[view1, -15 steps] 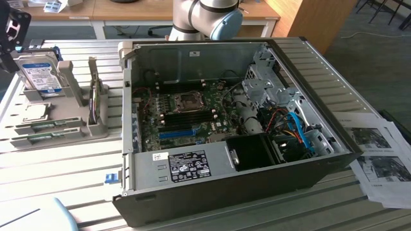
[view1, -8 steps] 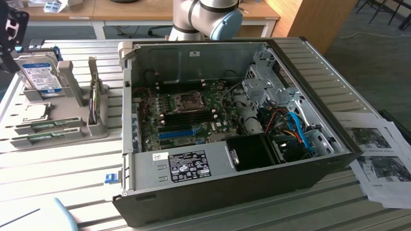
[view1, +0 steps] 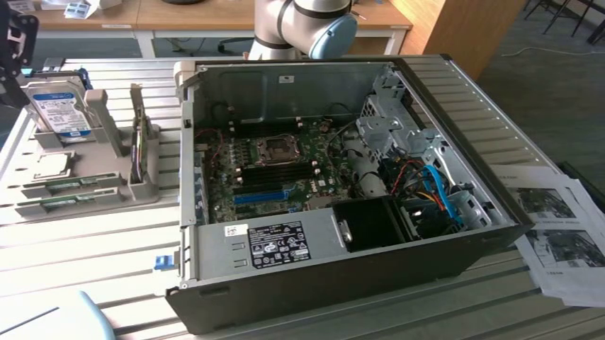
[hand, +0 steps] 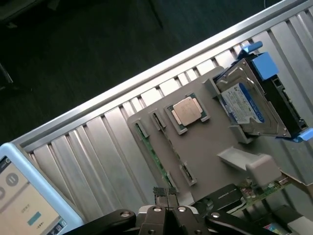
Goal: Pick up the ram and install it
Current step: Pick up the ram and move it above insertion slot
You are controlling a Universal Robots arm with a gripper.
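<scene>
Two green ram sticks (view1: 71,185) lie in slots at the near end of a grey holder tray (view1: 104,152), at the exterior view's left of the open computer case (view1: 331,184). In the wrist view one ram stick (hand: 157,159) runs along the tray (hand: 205,142), just past my fingertips. My gripper (hand: 166,192) is shut with nothing between its fingers and hovers above the tray's edge, apart from the ram. In the exterior view the gripper (view1: 13,78) is a dark shape at the far left edge. The motherboard (view1: 274,166) lies exposed inside the case.
The tray also holds a silvery processor chip (hand: 187,111), a hard drive (hand: 247,105) with blue rails, and an upright green card (hand: 264,188). A tablet (hand: 24,196) lies on the slatted table. Printed sheets (view1: 557,234) lie at the exterior view's right of the case.
</scene>
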